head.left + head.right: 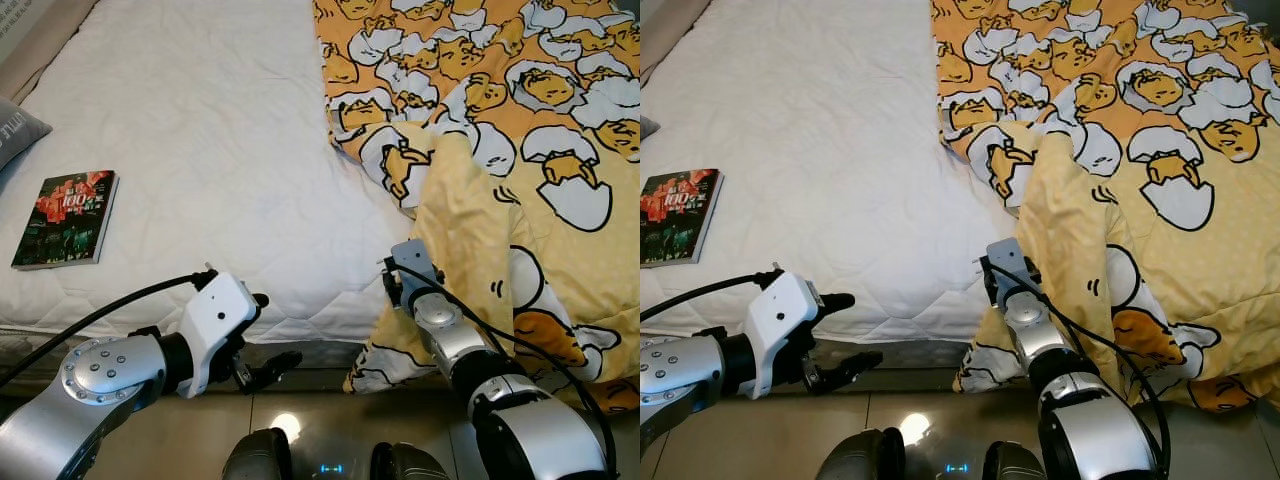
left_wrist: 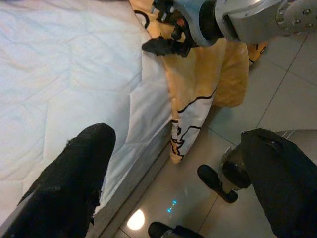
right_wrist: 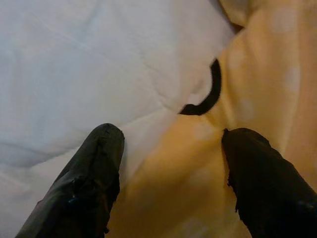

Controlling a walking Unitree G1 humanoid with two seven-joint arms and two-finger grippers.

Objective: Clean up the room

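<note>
Right wrist view: the yellow cartoon duvet lies between my right gripper's spread fingers at the mattress edge; in the head view, my left gripper hovers open, near left.

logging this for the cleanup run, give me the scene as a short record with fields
surface: bed with white quilted mattress cover
blanket: yellow cartoon-egg blanket, bunched on the bed's right side, a fold hanging over the edge toward the tiled floor
book: book lying flat near the bed's left edge
left gripper: left gripper open, at the bed's front edge, holding nothing
right gripper: right gripper open, fingers straddling the blanket edge
</note>
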